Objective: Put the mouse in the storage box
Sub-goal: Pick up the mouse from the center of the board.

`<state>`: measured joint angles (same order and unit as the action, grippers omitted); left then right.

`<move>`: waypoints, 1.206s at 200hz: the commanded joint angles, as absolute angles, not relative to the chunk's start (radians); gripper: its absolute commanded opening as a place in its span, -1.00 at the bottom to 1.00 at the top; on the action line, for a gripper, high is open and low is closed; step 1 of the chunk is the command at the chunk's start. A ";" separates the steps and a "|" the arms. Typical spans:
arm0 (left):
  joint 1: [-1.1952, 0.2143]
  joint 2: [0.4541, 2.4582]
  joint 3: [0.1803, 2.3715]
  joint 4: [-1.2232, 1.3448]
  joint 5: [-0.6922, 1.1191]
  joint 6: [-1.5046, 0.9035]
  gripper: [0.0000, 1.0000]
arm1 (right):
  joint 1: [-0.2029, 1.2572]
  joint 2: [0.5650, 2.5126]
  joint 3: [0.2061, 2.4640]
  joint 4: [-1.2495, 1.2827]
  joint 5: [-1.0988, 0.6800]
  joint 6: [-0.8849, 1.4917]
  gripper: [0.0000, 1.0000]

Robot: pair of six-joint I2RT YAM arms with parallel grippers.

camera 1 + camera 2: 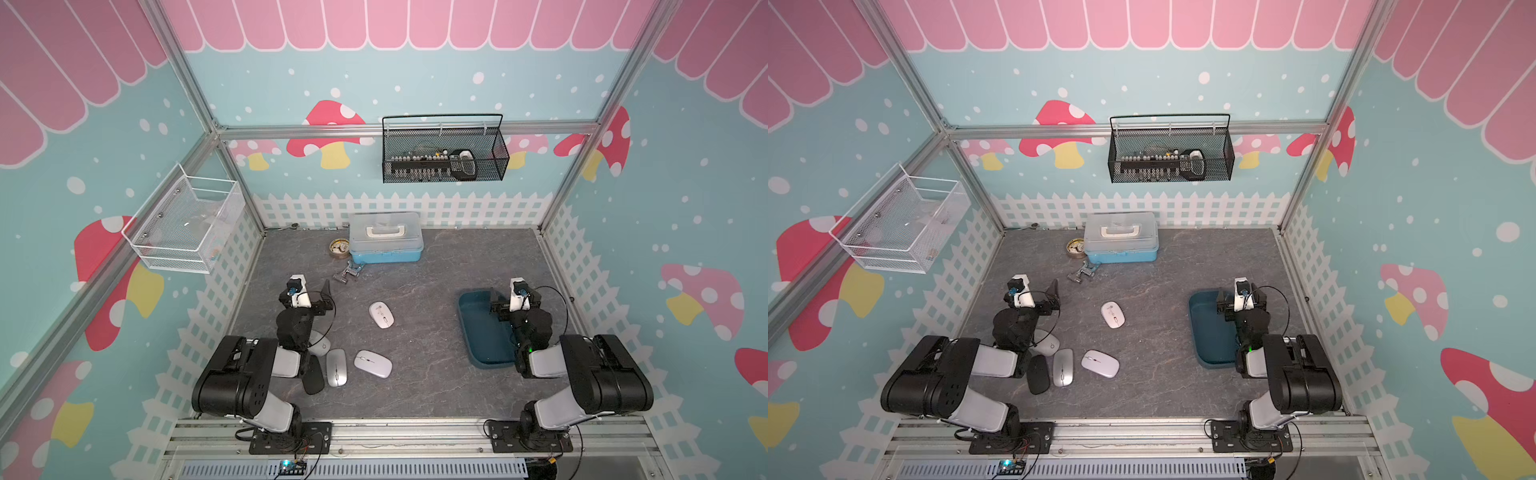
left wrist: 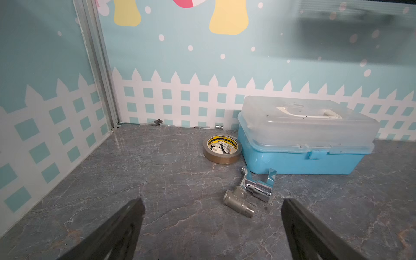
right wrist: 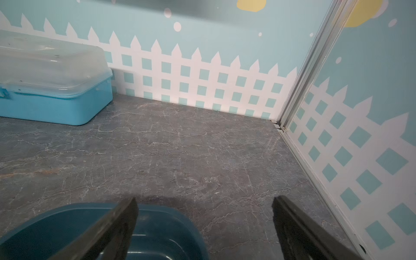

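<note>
Several mice lie on the grey table in both top views. A white mouse (image 1: 381, 314) (image 1: 1113, 314) sits alone mid-table. Nearer the front lie another white mouse (image 1: 372, 363), a silver one (image 1: 336, 368) and a black one (image 1: 313, 376). One more white mouse (image 1: 320, 345) is half hidden under the left arm. The storage box (image 1: 478, 328) (image 3: 157, 225), a dark teal tray, lies at the right with nothing showing inside. My left gripper (image 1: 309, 291) (image 2: 211, 202) is open over bare table. My right gripper (image 1: 516, 296) (image 3: 204, 200) is open above the tray's far end.
A light-blue case with a clear lid (image 1: 386, 243) stands at the back, with a tape roll (image 1: 338, 248) and a metal valve fitting (image 2: 245, 198) beside it. A black wire basket (image 1: 444, 153) hangs on the back wall and a white one (image 1: 187, 224) on the left wall.
</note>
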<state>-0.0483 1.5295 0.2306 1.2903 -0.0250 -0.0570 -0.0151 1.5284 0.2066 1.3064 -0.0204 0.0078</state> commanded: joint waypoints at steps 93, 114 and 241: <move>-0.052 1.529 0.229 1.278 -0.012 -0.064 0.98 | -0.018 1.525 0.212 1.314 -0.028 0.000 0.98; -0.052 1.529 0.229 1.280 -0.012 -0.064 0.98 | -0.018 1.525 0.211 1.314 -0.029 0.000 0.98; -0.229 1.334 0.238 1.138 -0.358 0.026 0.98 | -0.014 1.298 0.331 0.950 0.151 0.081 0.98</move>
<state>-0.1291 1.4811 0.2192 1.2587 -0.1516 -0.0395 -0.0181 1.4586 0.2241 1.1885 0.0242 0.0196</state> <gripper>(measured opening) 0.991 0.988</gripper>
